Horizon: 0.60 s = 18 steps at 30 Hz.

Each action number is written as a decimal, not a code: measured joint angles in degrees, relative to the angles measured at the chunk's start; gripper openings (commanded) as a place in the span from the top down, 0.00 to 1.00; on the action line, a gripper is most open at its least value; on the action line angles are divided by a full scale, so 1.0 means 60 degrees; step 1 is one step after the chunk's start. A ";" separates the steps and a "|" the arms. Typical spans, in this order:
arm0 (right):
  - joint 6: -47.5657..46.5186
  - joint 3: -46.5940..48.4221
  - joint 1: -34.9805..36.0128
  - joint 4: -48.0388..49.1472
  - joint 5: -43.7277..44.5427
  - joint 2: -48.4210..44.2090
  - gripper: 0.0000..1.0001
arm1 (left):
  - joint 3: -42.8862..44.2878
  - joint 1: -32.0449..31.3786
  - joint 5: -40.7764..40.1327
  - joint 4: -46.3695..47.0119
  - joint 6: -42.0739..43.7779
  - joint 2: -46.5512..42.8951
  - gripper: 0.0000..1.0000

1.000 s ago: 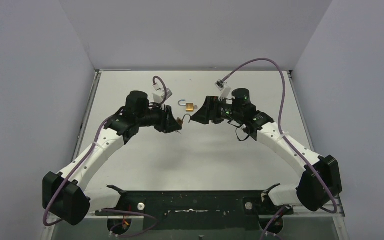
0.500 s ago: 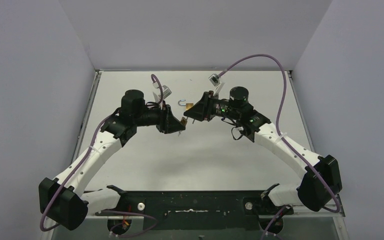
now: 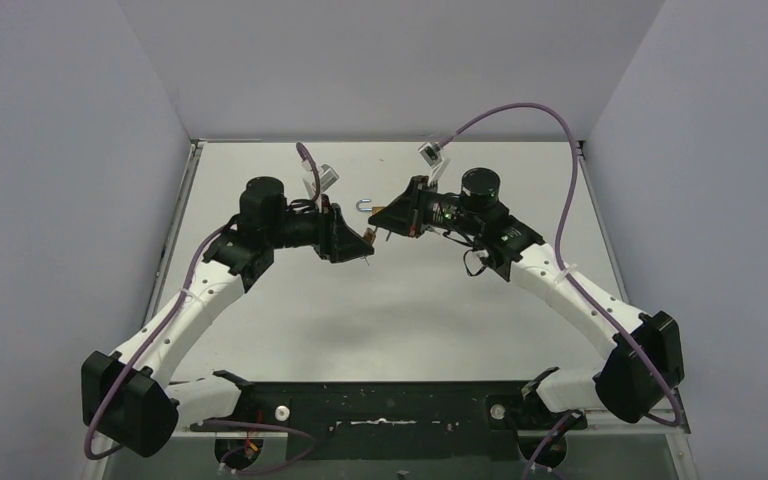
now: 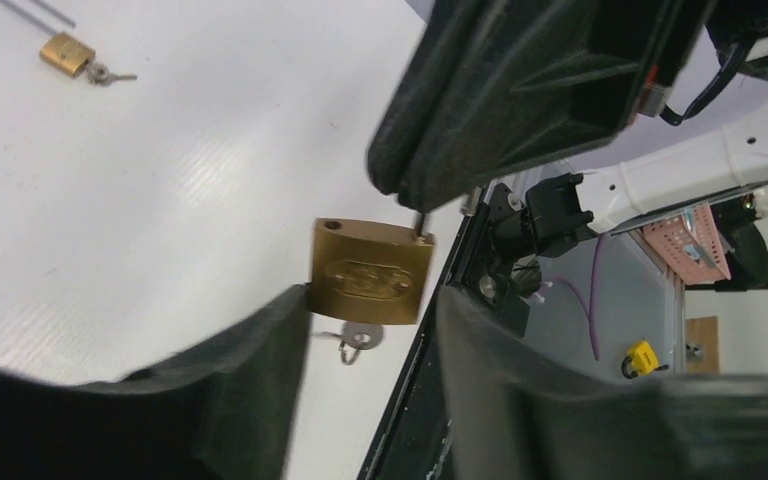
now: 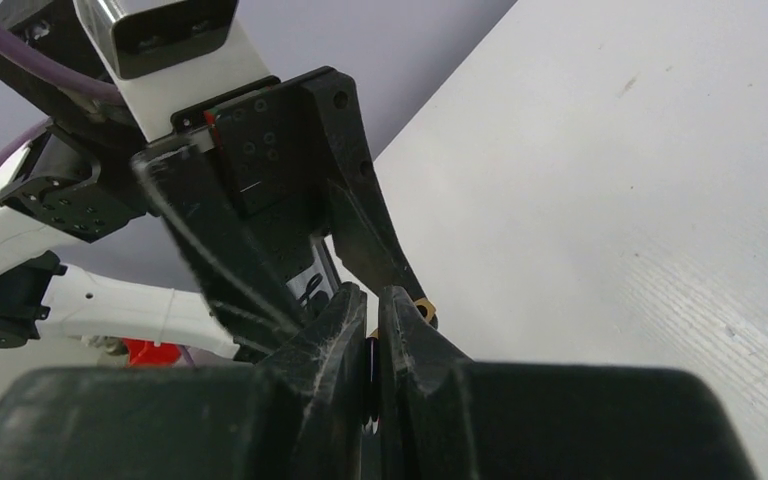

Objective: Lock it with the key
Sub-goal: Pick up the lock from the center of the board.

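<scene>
A brass padlock (image 4: 370, 272) hangs above the white table (image 4: 160, 200), level with the tips of my left gripper (image 4: 372, 300), which is opening around its sides. The key (image 4: 362, 338), with a small ring, sticks out of the padlock's underside. One shackle hole on top shows empty, and the other shackle leg (image 4: 420, 222) runs up into my right gripper (image 4: 410, 195). In the right wrist view my right gripper (image 5: 372, 295) is shut on that thin dark shackle (image 5: 370, 365). From above, the two grippers meet tip to tip at the padlock (image 3: 368, 236).
A second brass padlock (image 4: 67, 53) with its own key lies on the table farther back; from above only its shackle (image 3: 363, 205) shows beside the right gripper. Grey walls enclose the table on three sides. The black base rail (image 3: 380, 405) runs along the near edge.
My right gripper has moved left to the padlock and shut on its shackle. The left gripper has risen slightly and is opening to let go of the padlock.
</scene>
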 measured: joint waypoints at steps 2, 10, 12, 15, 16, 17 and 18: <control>-0.0011 0.0200 -0.0004 -0.0262 0.0189 0.0000 1.00 | -0.0062 0.0011 0.0113 0.0448 -0.0248 0.0007 0.03; 0.0670 0.2197 -0.0102 -0.3577 0.2262 0.0004 1.00 | -0.1443 -0.0361 -0.0506 0.3541 -0.1406 -0.0718 0.03; 0.0823 0.2448 -0.0146 -0.4025 0.2586 0.0004 1.00 | -0.1566 -0.0605 -0.0885 0.3676 -0.1333 -0.0754 0.03; 0.0951 0.2572 -0.0146 -0.4481 0.2816 0.0004 1.00 | -0.1566 -0.0994 -0.1424 0.3679 -0.0962 -0.0772 0.03; 0.0987 0.2579 -0.0146 -0.4612 0.2838 0.0004 1.00 | -0.1566 -0.1093 -0.1563 0.3679 -0.0863 -0.0780 0.03; 0.1031 0.2579 -0.0146 -0.4732 0.2838 0.0011 1.00 | -0.1566 -0.1180 -0.1668 0.3683 -0.0761 -0.0780 0.03; 0.1064 0.2583 -0.0142 -0.4798 0.2834 0.0025 1.00 | -0.1566 -0.1224 -0.1745 0.3687 -0.0696 -0.0780 0.03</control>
